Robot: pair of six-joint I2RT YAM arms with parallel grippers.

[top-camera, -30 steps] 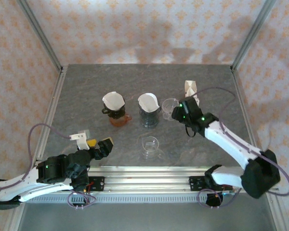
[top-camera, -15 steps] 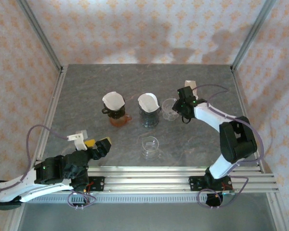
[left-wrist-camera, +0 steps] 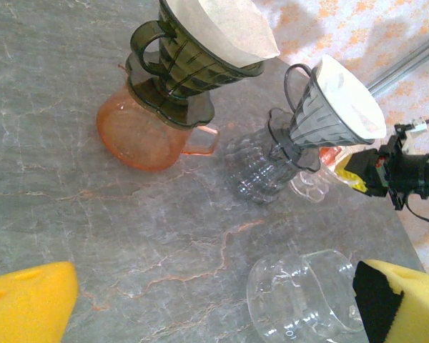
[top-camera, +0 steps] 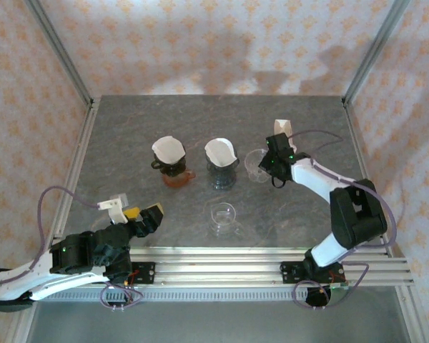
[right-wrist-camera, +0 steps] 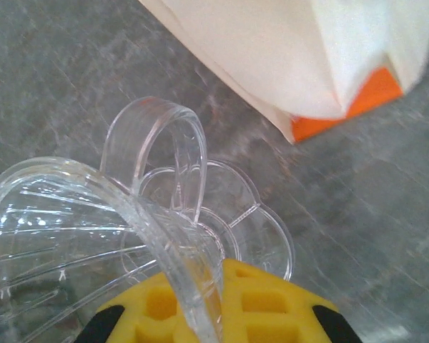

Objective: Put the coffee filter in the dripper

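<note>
A clear plastic dripper (top-camera: 253,162) stands right of centre; in the right wrist view its rim (right-wrist-camera: 157,243) runs between the yellow pads (right-wrist-camera: 286,314). My right gripper (top-camera: 267,163) (right-wrist-camera: 207,314) is shut on that rim, beside the handle (right-wrist-camera: 179,150). A white folded coffee filter pack (top-camera: 282,131) (right-wrist-camera: 300,50) with an orange corner lies just behind the dripper. My left gripper (top-camera: 147,216) (left-wrist-camera: 214,307) hangs open at the front left, nothing between its fingers.
A dark green dripper with a filter (top-camera: 169,153) (left-wrist-camera: 200,43) sits on an orange server. A grey dripper with a filter (top-camera: 220,153) (left-wrist-camera: 336,107) sits on a clear server. An empty glass server (top-camera: 222,213) (left-wrist-camera: 307,300) stands near the front rail.
My right gripper moved back toward the clear dripper and closed on its rim. The left arm shifted only slightly.
</note>
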